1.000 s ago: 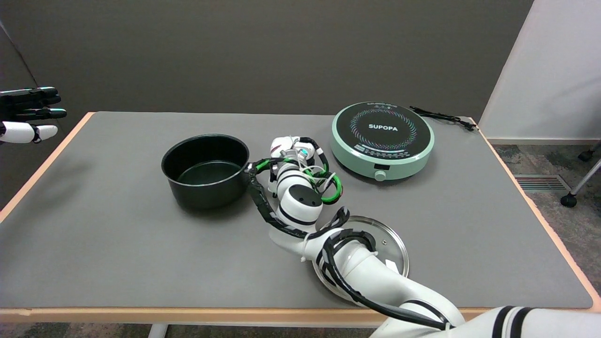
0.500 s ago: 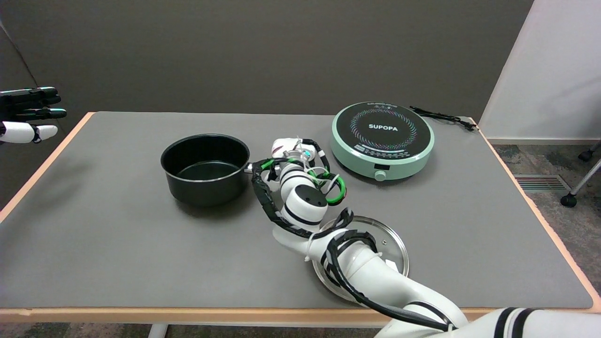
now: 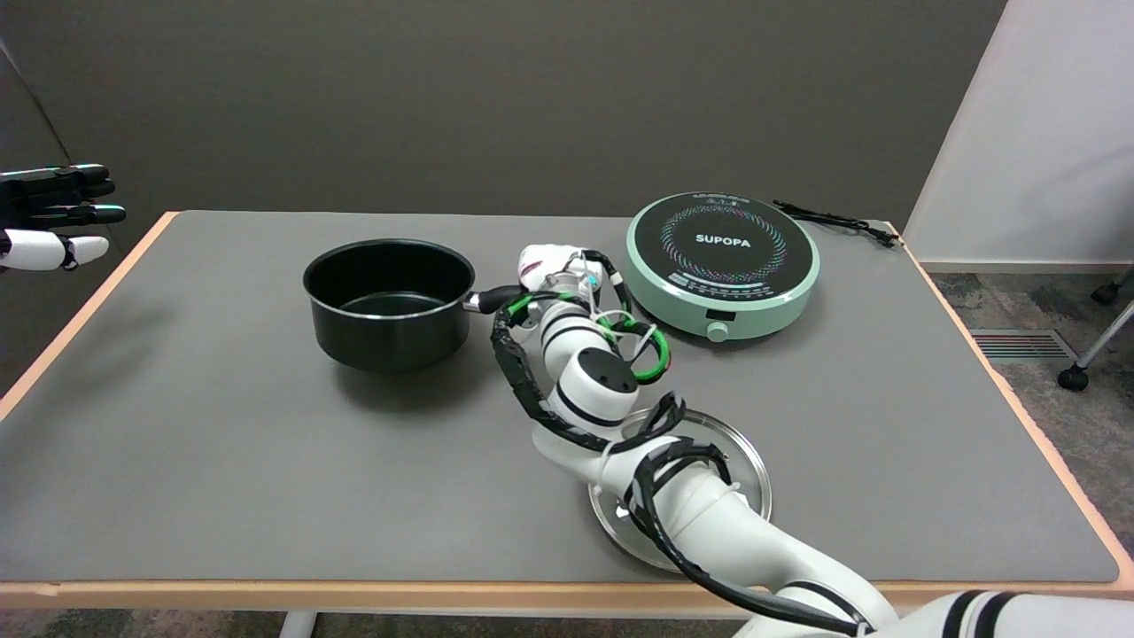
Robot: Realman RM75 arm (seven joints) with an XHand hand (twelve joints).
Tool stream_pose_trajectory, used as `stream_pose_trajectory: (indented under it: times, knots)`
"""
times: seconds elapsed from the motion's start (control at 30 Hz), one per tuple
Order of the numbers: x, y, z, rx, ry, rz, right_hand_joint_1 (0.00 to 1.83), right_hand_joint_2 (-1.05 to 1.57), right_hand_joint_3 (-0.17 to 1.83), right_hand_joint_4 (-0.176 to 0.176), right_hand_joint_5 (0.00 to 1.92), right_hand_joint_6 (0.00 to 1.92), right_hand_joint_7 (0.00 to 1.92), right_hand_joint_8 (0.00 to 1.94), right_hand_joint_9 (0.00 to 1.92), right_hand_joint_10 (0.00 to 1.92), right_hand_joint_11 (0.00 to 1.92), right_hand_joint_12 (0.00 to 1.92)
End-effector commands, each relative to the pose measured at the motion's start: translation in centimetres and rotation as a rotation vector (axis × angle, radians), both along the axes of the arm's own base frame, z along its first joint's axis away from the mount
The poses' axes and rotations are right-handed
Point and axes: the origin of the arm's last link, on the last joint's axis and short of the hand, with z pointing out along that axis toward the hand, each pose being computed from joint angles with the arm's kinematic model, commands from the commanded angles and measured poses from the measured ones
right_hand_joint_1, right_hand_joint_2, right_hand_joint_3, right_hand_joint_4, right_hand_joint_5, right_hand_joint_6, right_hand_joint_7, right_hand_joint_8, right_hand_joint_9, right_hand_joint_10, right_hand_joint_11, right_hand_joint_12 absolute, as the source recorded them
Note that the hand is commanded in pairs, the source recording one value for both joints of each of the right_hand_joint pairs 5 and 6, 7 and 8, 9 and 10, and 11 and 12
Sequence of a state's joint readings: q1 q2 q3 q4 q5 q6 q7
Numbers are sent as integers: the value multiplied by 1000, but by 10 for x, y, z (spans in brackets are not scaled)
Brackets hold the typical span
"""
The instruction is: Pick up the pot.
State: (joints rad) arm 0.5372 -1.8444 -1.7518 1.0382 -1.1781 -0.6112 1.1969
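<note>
A black pot (image 3: 388, 303) with a short black handle (image 3: 493, 299) hangs a little above the grey table (image 3: 221, 443), its shadow spread beneath it. My right hand (image 3: 551, 276) grips the handle at the pot's right side. The fingers are mostly hidden behind the wrist and its green and black cables. The pot is empty and roughly level.
A mint-green induction cooker (image 3: 720, 262) sits at the back right, its black cord (image 3: 833, 219) behind it. A glass lid (image 3: 735, 470) lies near the front edge, partly under my forearm. The idle left hand (image 3: 53, 215) hangs at the upper left.
The pot has risen off the table and shifted slightly back with my right hand holding its handle. My arm has moved only slightly.
</note>
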Motion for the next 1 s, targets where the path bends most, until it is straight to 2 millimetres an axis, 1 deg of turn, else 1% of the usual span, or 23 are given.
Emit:
stream_pose_trajectory:
  times: [0.03,0.13,0.3,0.6,0.9,0.97,1.0]
  knots:
    - [25,12,24,25,36,143,927,1415,588,-40,1920,1920,1920,1920,1920,1920,1920,1920]
    - [31,15,32,20,44,172,919,1437,579,-42,1920,1920,1920,1920,1920,1920,1920,1920]
    - [50,19,45,23,70,240,914,1450,572,-42,1920,1920,1920,1920,1920,1920,1920,1920]
    - [75,29,61,27,104,332,911,1457,567,-42,1920,1920,1920,1920,1920,1920,1920,1920]
    - [100,41,89,-11,156,412,906,1465,561,-41,1920,1920,1920,1920,1920,1920,1920,1920]
    - [105,44,101,-26,166,426,903,1468,558,-40,1920,1920,1920,1920,1920,1920,1920,1920]
    - [105,45,103,-30,163,427,901,1471,555,-39,1920,1920,1920,1920,1920,1920,1920,1920]
